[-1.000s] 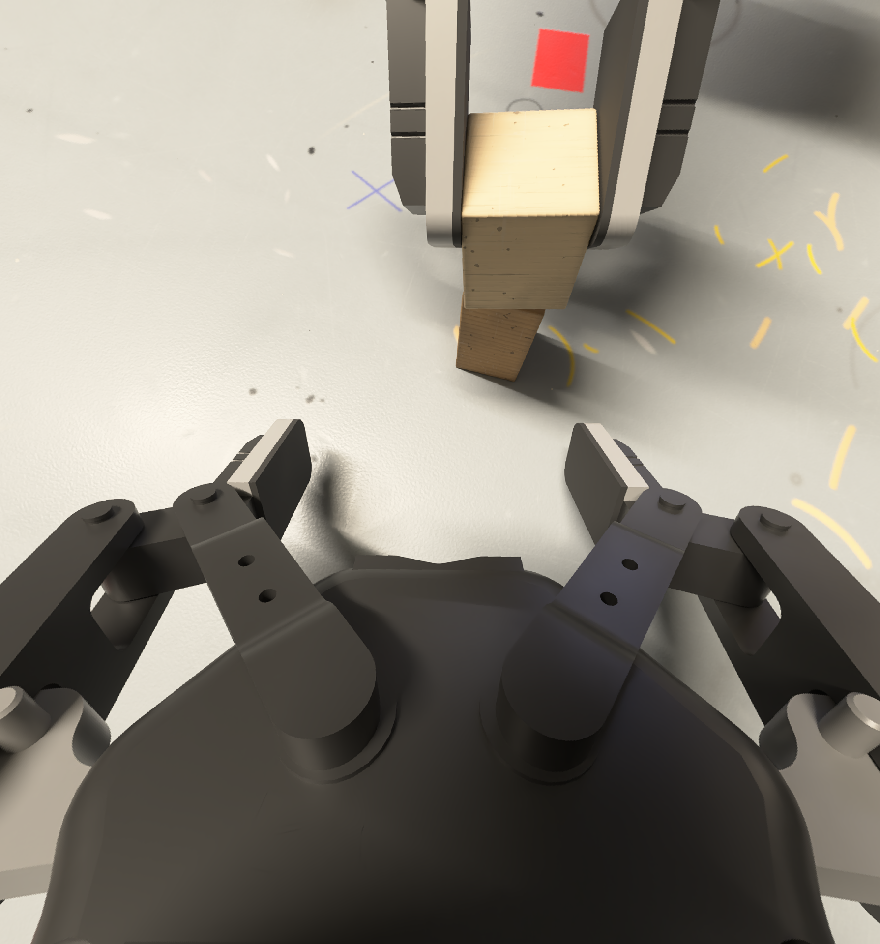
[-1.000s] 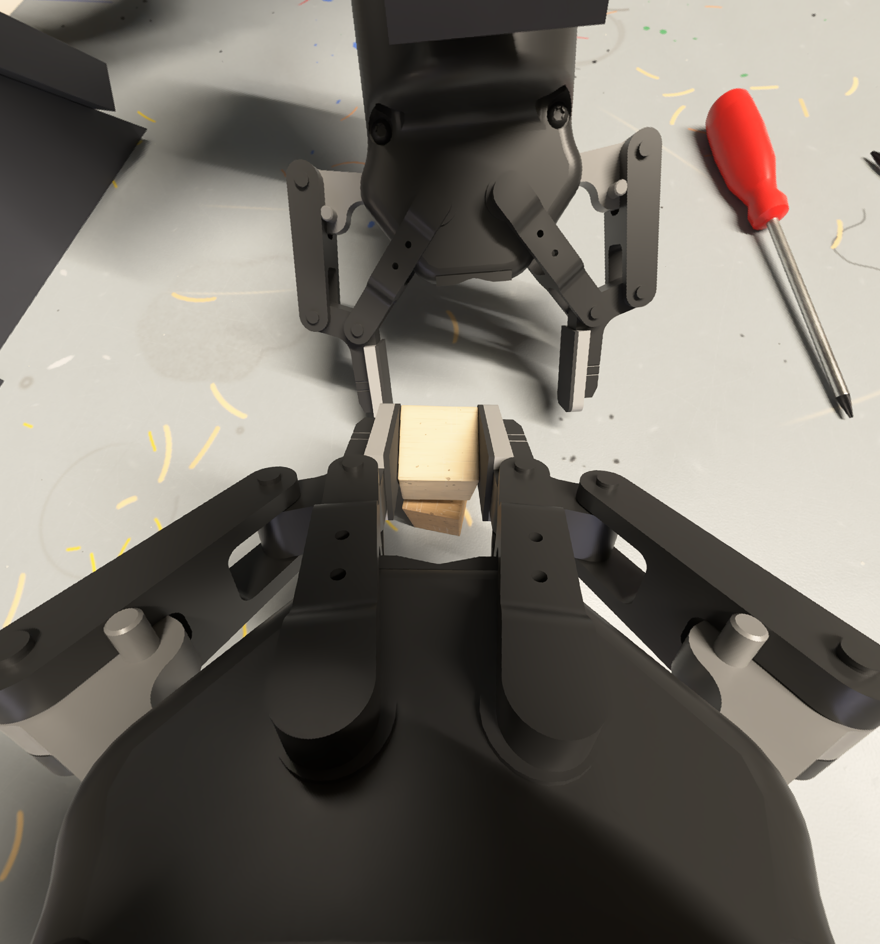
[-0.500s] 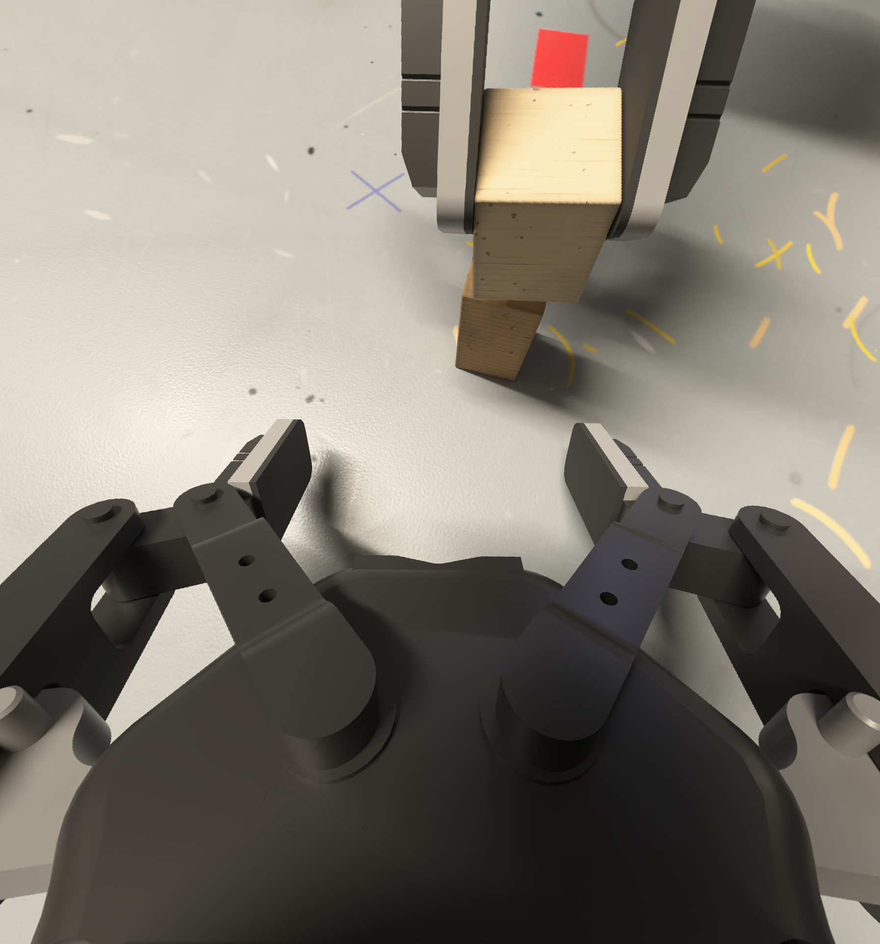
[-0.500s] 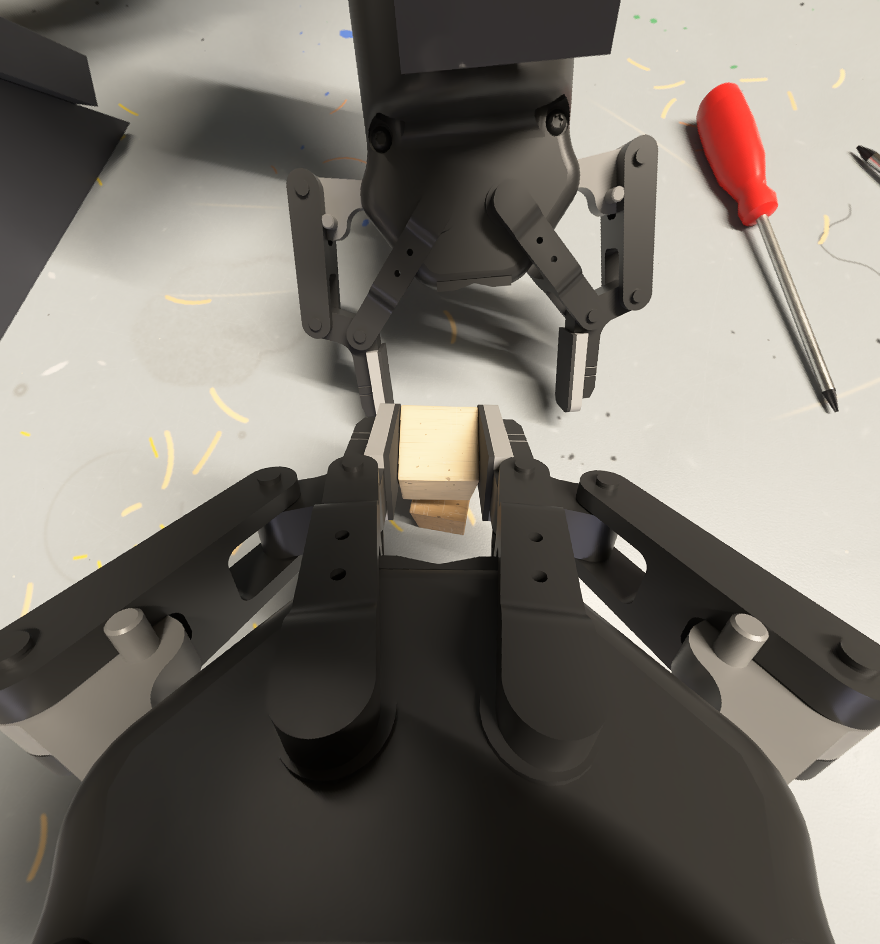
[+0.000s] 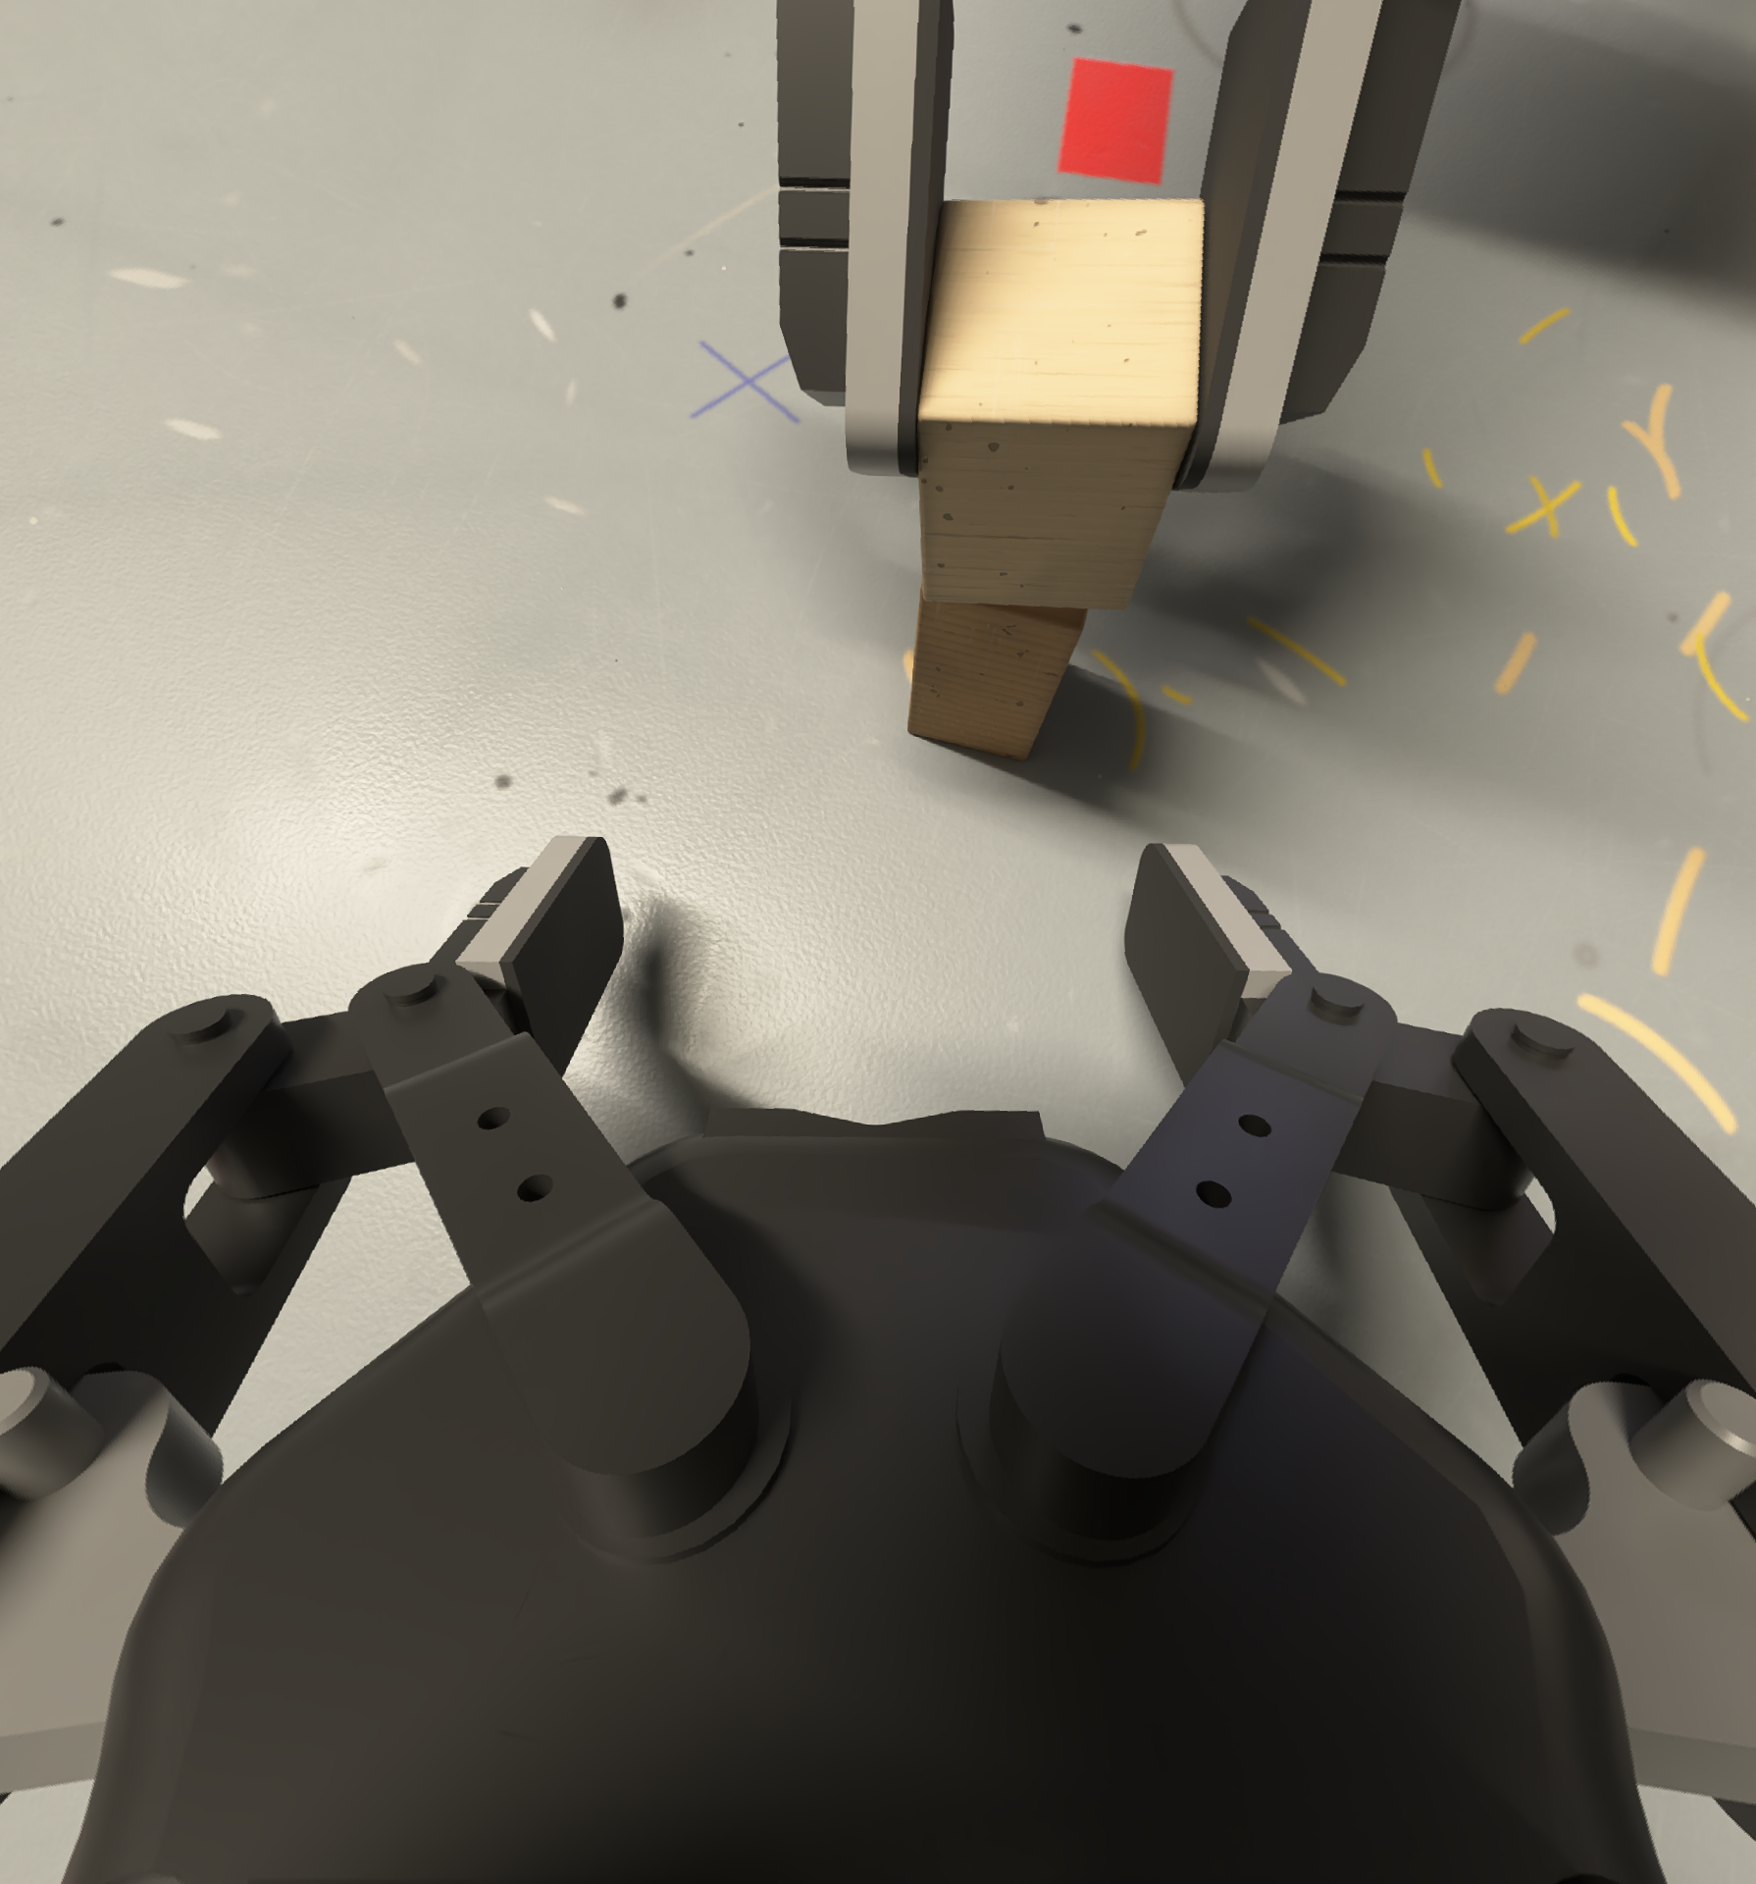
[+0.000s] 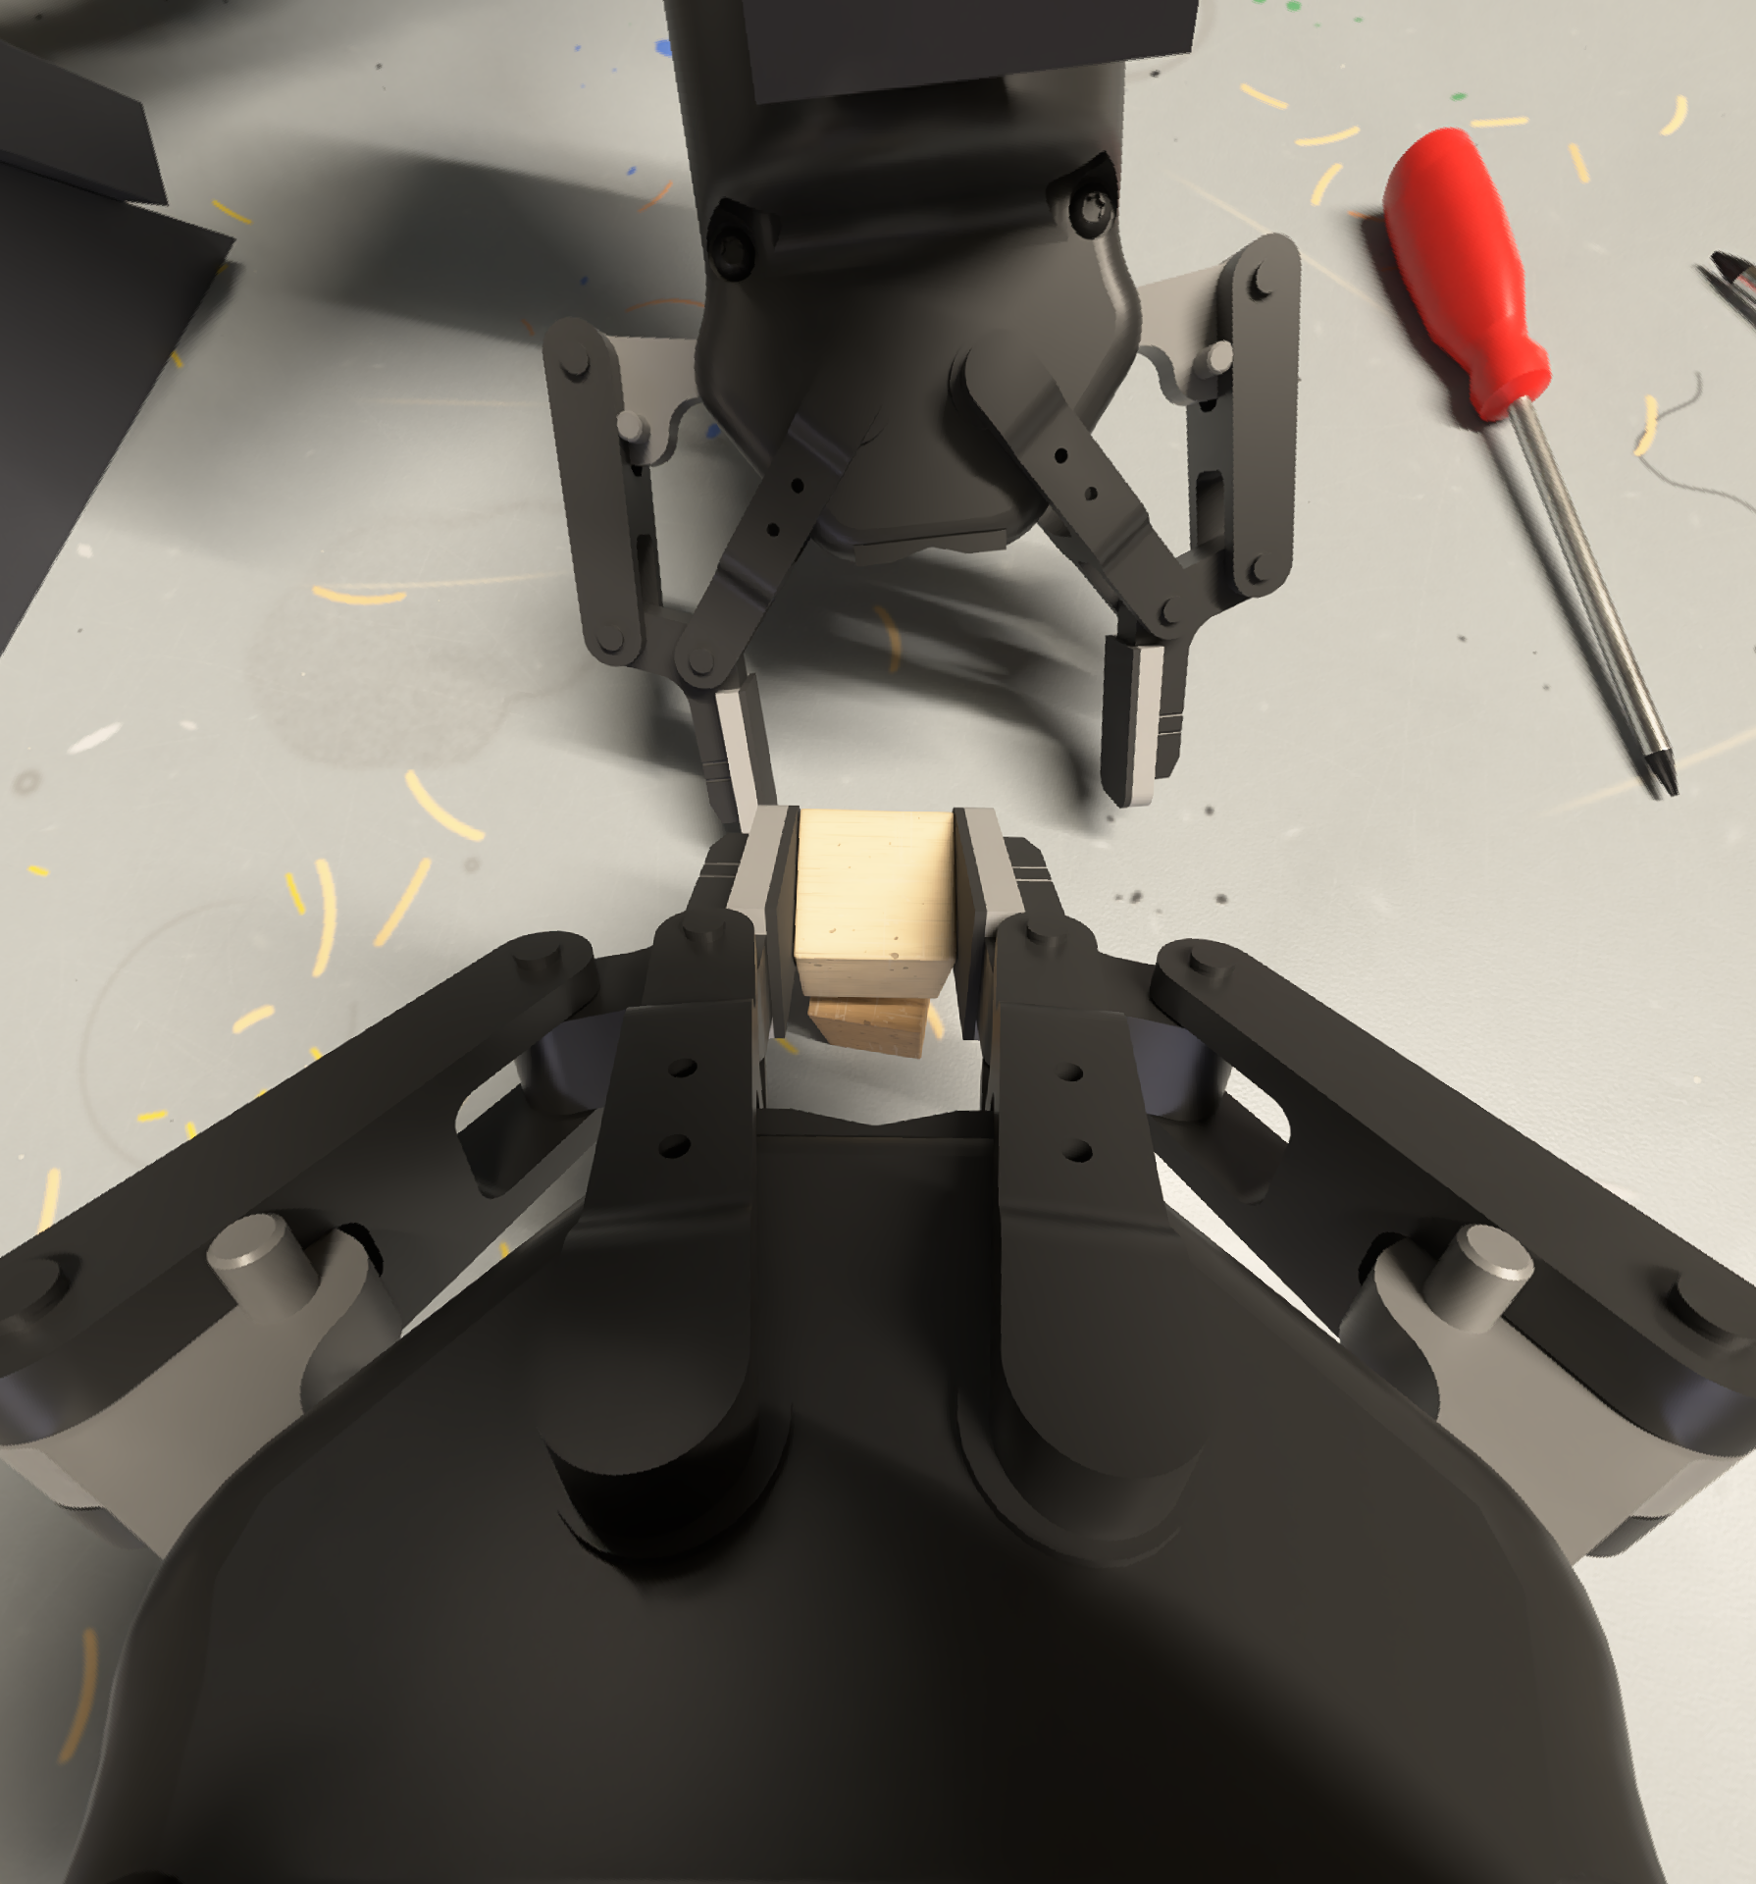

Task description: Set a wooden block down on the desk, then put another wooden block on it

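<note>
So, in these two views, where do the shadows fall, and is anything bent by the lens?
Left wrist view: the lower block casts a dark shadow to the right on the desk; the held block is bright on top. Right wrist view: the left gripper throws soft shadow beneath itself; the wide lens spreads the right gripper links outward.

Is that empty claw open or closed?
Open. The left gripper has its fingers spread wide with only bare desk between them; the right gripper holds the block.
</note>
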